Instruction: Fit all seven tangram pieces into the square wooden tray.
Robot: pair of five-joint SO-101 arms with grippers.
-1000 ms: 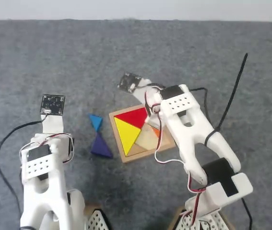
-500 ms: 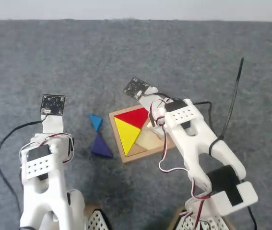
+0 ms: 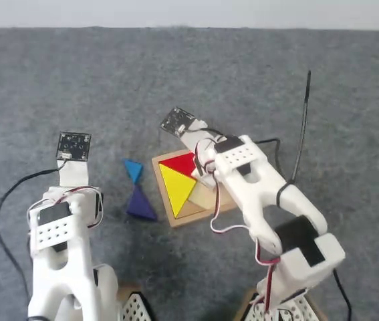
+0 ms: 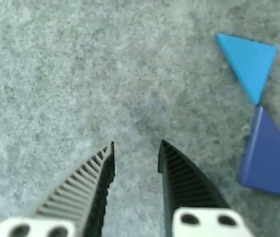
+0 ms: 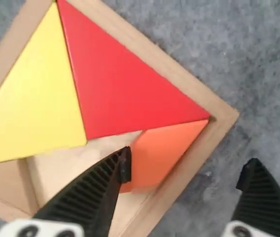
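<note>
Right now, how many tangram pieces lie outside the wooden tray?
2. A light blue triangle lies on the grey mat left of the tray, and a dark blue triangle sits just nearer the arms, tip to tip. The right arm may hide others.

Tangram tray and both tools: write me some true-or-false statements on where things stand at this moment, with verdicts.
1. The red triangle and the yellow triangle lie side by side in the tray. True.
2. The left tool is shut on the light blue triangle. False: it is open over bare carpet and holds nothing.
3. The light blue triangle and the dark blue triangle lie on the carpet, outside the tray. True.
4. The right tool hangs over the dark blue triangle. False: it is open over a corner of the tray, by the orange piece.
</note>
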